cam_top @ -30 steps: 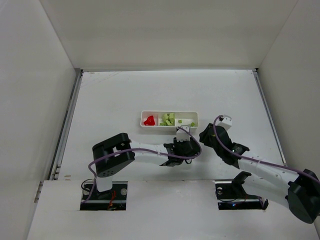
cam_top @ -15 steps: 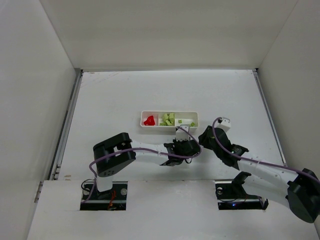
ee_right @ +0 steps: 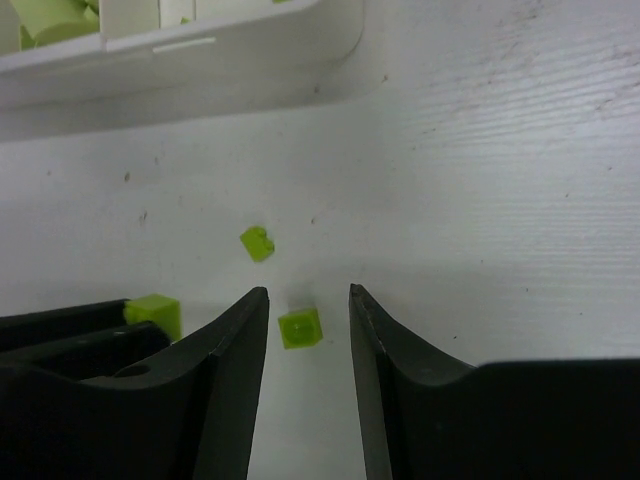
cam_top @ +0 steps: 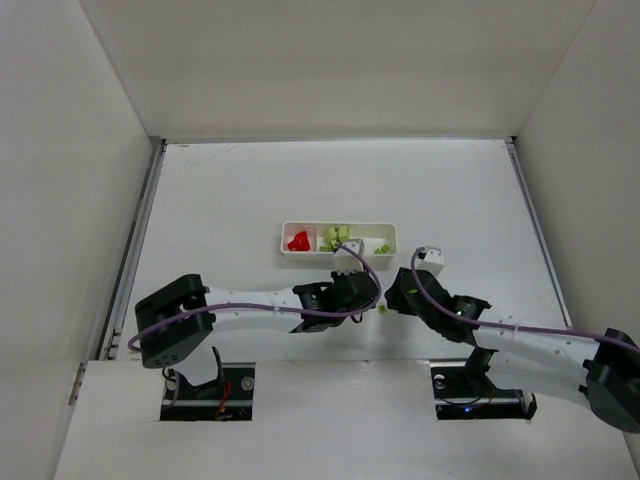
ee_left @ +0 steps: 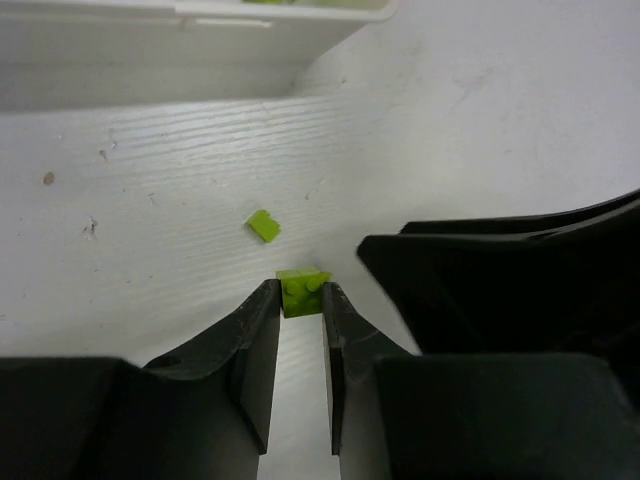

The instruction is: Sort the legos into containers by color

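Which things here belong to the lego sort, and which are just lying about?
Part of the job:
white tray, with red legos, pale green legos and green lego in it; held brick in the shut left gripper; second brick near the open right gripper; third brick loose nearby.

Just lying about:
dark speck on the table; purple cable, arm wiring.

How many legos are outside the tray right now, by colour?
Green: 3 (held lego in the left gripper; second lego near the jaws of the open right gripper, ungripped; third lego loose nearby)
Red: 0
Pale yellow-green: 0
Total: 3 in view
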Available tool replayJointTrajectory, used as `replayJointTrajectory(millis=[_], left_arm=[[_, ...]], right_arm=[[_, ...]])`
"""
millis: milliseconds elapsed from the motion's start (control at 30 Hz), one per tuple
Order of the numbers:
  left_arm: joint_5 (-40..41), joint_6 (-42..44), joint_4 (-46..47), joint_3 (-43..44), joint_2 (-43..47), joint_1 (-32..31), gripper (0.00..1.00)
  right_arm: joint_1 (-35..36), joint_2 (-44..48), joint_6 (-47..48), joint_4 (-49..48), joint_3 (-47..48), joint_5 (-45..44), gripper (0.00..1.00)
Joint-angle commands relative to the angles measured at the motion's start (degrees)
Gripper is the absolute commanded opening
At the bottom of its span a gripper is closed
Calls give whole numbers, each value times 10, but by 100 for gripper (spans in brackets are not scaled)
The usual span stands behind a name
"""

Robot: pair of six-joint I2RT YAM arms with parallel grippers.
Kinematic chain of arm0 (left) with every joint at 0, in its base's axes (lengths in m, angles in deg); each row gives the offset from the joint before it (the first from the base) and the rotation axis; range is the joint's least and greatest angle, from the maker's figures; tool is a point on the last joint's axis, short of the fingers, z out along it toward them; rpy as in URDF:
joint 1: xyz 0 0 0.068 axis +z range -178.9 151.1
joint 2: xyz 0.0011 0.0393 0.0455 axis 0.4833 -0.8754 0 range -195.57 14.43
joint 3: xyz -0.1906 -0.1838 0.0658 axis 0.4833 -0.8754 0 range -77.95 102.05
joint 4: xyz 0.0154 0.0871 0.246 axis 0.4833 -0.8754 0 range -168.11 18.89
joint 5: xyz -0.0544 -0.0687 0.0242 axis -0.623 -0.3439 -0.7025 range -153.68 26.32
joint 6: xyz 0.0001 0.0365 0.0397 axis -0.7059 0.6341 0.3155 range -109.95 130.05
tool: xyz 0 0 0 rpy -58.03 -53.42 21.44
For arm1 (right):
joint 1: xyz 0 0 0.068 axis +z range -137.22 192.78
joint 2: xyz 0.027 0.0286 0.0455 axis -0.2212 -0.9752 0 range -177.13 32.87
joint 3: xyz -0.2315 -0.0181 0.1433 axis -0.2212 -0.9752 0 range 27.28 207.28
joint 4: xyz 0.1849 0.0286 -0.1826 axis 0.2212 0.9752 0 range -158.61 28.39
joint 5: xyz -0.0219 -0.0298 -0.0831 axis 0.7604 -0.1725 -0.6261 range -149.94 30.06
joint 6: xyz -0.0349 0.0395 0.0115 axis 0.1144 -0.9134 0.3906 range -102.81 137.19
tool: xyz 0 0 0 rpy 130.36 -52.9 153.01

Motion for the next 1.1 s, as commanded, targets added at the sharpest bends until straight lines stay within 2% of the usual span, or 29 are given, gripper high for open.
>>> replayJointTrajectory(millis=[0,200,400,833,1067], left_arm=[[-11,-23,24,-27,54,20,14],[-42,2,60,-50,111,91,13],[-74,48,80,-18,132,152,14],[-127,118,92,137,-68,203,16],[-126,127,80,182,-136,205,22]], right_arm=[[21,-20,-13,17,28,-7,44],[50,-109,-2,10,60,-6,43],[68,-117,-9,8,67,-24,41],[69,-132,-17,7,53,-23,41],[71,-134,-14,16,56,-23,38]])
